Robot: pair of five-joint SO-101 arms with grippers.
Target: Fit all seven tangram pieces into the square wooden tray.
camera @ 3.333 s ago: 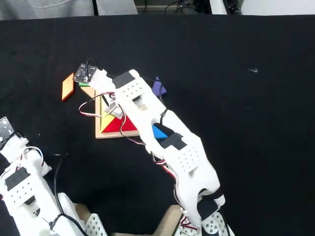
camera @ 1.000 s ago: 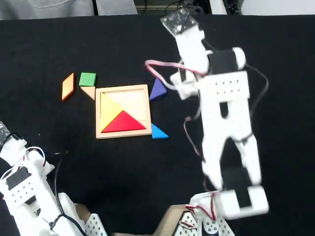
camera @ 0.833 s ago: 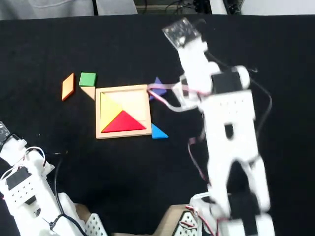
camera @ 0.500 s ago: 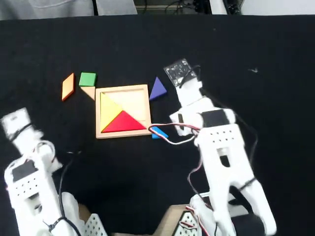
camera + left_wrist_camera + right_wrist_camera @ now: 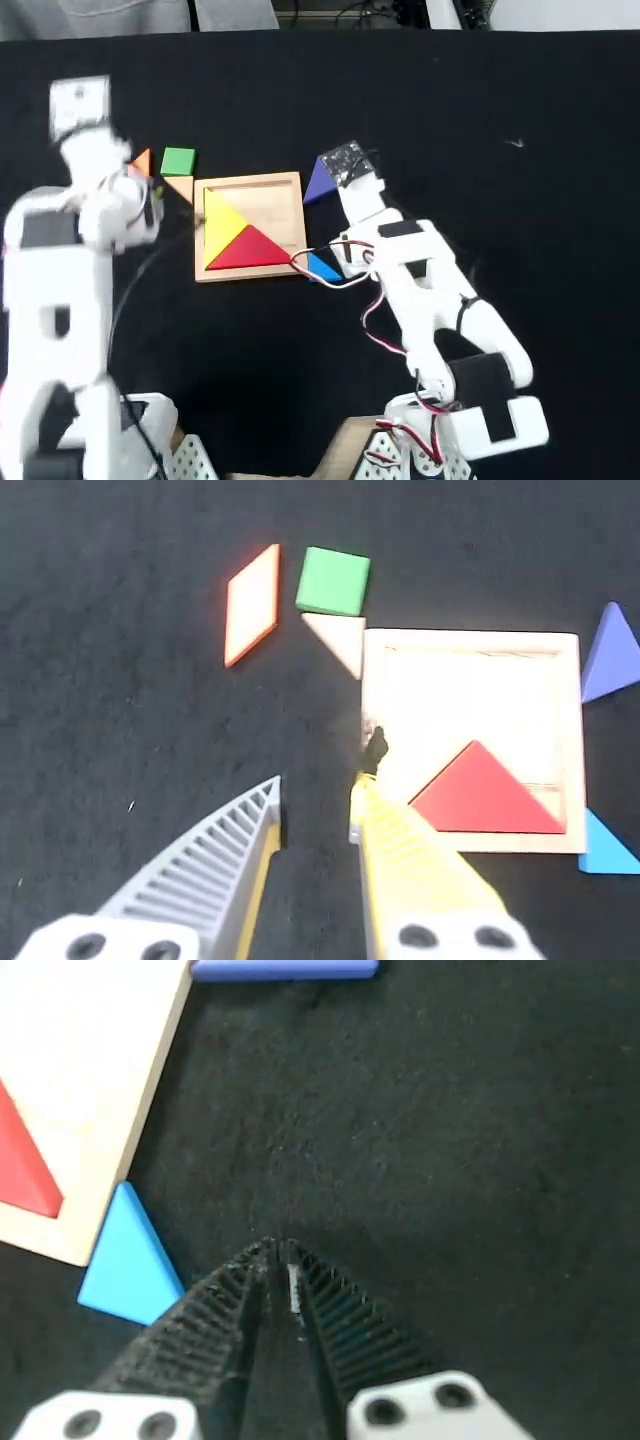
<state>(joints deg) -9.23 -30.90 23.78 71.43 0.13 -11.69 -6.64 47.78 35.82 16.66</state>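
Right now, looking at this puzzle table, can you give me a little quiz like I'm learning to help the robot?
1. Which pieces lie inside the square wooden tray?
A. the big red wooden triangle and the big yellow wooden triangle
B. the green square and the orange parallelogram
C. the purple triangle and the blue triangle
2. True or false: the left gripper is open and the right gripper is shut.
3. How many coloured pieces lie on the black table, outside the tray?
Key: 1 A; 2 true; 3 five.
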